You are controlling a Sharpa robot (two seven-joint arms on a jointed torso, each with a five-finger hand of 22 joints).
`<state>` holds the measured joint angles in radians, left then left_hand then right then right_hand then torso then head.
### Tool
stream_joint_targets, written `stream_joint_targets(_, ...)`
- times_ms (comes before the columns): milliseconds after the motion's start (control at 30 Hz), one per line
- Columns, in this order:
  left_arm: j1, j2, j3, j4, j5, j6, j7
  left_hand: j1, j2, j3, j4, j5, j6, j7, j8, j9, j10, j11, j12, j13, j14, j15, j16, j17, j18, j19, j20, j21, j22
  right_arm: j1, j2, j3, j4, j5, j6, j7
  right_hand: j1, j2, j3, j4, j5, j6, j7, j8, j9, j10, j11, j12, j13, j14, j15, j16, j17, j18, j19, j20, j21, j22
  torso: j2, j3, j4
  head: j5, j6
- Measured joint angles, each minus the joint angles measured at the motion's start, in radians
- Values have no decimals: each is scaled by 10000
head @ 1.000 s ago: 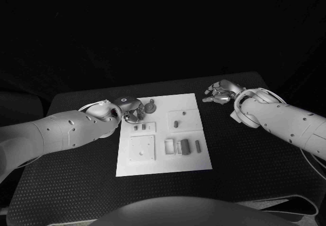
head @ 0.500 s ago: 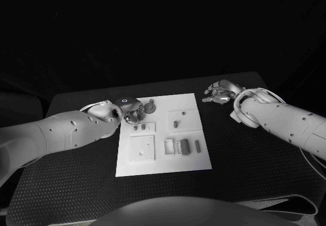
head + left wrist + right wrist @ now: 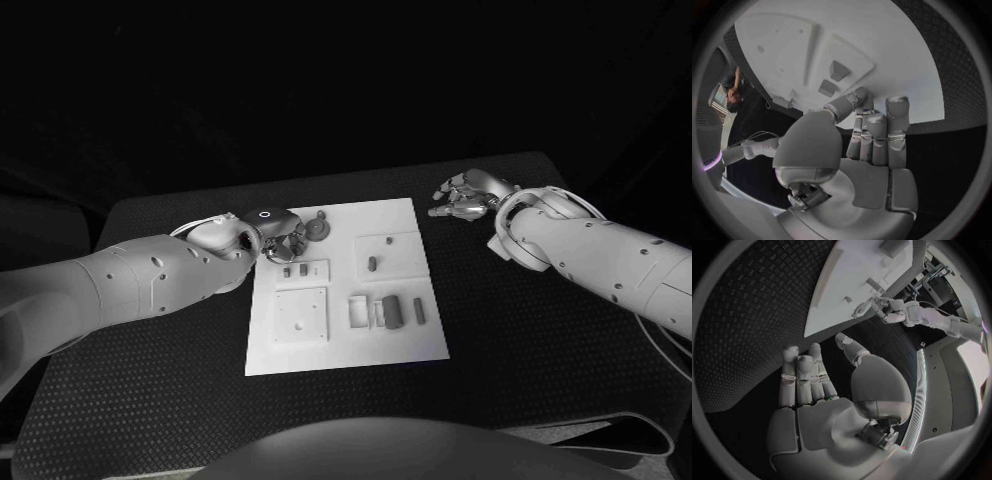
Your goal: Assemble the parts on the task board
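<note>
Head view: task board (image 3: 408, 340) lies mid tabletop (image 3: 173, 400), parts (image 3: 392, 308) lying on it. Left hand (image 3: 283, 238) over the board's far-left corner; cannot tell if its fingers hold a part. Right hand (image 3: 464, 197) just off the far-right corner, fingers loosely curled, seemingly empty.

Left wrist view: fingers (image 3: 897, 116) bent, thumb tip against index fingertip, above the board (image 3: 898, 60); nothing visibly held.

Right wrist view: fingers (image 3: 797, 375) extended, empty, over tabletop.

Best approach: lower slowly, pinch one part squarely.

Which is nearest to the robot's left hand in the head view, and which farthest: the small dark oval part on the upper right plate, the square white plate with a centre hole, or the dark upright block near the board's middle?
From the left hand:
1. Small dark oval part, toward the board's right, level with the hand.
2. Square white plate with a centre hole, on the board's left, nearer the robot; close to the oval in distance.
3. Dark upright block, right of centre, farthest.
</note>
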<state>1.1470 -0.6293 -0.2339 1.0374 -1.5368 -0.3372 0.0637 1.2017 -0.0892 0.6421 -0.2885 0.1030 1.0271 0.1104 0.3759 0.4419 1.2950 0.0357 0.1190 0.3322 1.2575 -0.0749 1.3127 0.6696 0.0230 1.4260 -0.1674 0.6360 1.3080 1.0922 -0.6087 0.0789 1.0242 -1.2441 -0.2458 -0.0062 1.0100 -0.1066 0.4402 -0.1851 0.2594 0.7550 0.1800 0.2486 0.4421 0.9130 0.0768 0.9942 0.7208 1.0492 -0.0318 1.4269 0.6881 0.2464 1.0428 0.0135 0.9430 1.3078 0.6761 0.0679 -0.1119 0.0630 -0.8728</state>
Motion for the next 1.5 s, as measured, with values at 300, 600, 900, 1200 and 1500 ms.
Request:
stream_joint_targets(300, -7, 6, -2, -19, -1, -9, 0, -42, -42, 0, 0, -35, -120, 108, -103, 0, -1, -1, -42, 49, 1, 1, -40, 10, 0, -5, 5, 0, -1, -1, -4, 0, -3, 0, 0, 0, 0, 0, 0, 0, 0, 0, 0, 0, 0, 0, 0, 0, 1, -25, -25, 0, 0, 0, 35, -14, 0, 0, -4, 9, -1, -15, 0)
stream_joint_targets(600, -26, 2, -12, -31, 10, -9, 0, 21, -227, -1, 1, -35, -432, 217, -289, -69, -2, -3, -80, 104, 2, 4, -46, 22, 4, -16, 16, 0, -2, -1, -9, 0, -3, 0, -1, 0, 0, 0, 0, 0, 0, -1, 1, 0, 1, 0, 0, 0, 1, -25, -25, 0, 0, -1, 3, -45, 0, 0, -7, 4, 3, -24, 0)
stream_joint_targets(900, -41, -23, -18, -70, 12, 0, -94, -58, -439, -96, 13, -73, -1070, 443, -587, -234, 21, 39, -196, 157, -35, 70, -86, 53, 6, -18, 18, -1, -3, -1, -12, 0, -4, 0, -4, 0, 0, 0, 0, 0, 0, -1, 1, 0, 1, 0, 0, -1, 2, -25, -25, 0, -9, 0, 3, -43, 0, 0, -7, -2, 4, -26, 0)
stream_joint_targets(1200, -41, -37, -19, -121, 12, -11, -166, -49, -525, -147, 10, -73, -1392, 429, -740, -304, 15, 87, -263, 207, -34, 71, -86, 78, 19, -18, 19, -1, -4, -1, -6, 0, -10, 0, -5, 0, 0, 0, 0, 0, 0, -1, 1, 0, -3, 0, 0, -1, -7, -23, -23, 0, -9, 1, 1, -40, 0, 0, -7, -3, 4, -39, 0)
stream_joint_targets(1500, -37, -155, -15, -205, 12, -33, -190, -10, -564, -147, 9, -73, -1451, 412, -806, -345, 16, 86, -263, 267, -33, 71, -85, 101, 59, -34, 34, -1, -5, -1, -6, 0, -13, 0, -5, 0, 0, 0, 0, 0, 0, -2, 2, 0, -8, -36, -35, -1, -7, -23, -22, 0, -8, 1, -13, -26, 0, 0, -6, -2, 4, -33, 0)
